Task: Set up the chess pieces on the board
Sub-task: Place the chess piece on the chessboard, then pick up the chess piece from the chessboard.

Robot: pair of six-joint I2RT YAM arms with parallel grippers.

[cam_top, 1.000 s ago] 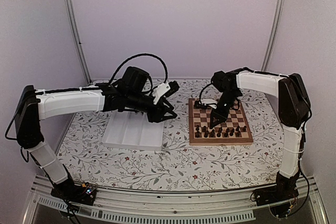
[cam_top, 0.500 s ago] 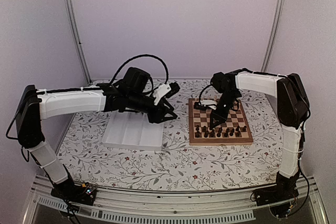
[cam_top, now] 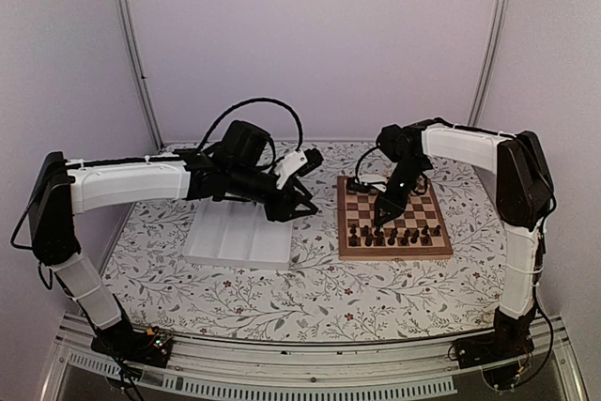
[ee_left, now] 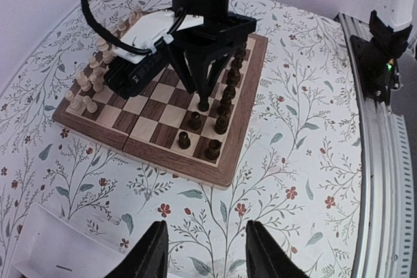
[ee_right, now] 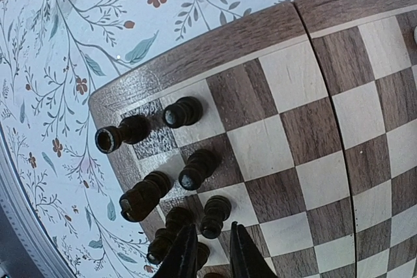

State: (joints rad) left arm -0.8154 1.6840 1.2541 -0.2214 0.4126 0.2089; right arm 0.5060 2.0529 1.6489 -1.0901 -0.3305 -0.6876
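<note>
Right wrist view: the right gripper (ee_right: 212, 257) sits at the bottom edge, jaws now parted a little where a second ago they were pinched shut. The arm has not shifted in the top view. I read this as a release of the dark pawn (ee_right: 213, 215) just above the fingertips, though the contact itself is hidden from me. The other chess pieces (ee_right: 130, 131) cluster lower left on the board (ee_right: 195, 50). The left gripper (ee_left: 205, 255) hangs half-wide and empty, off the board. I judge another piece is due next.

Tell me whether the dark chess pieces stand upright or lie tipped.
Upright. In the left wrist view the visible dark chess pieces stand on their bases on the board.
</note>
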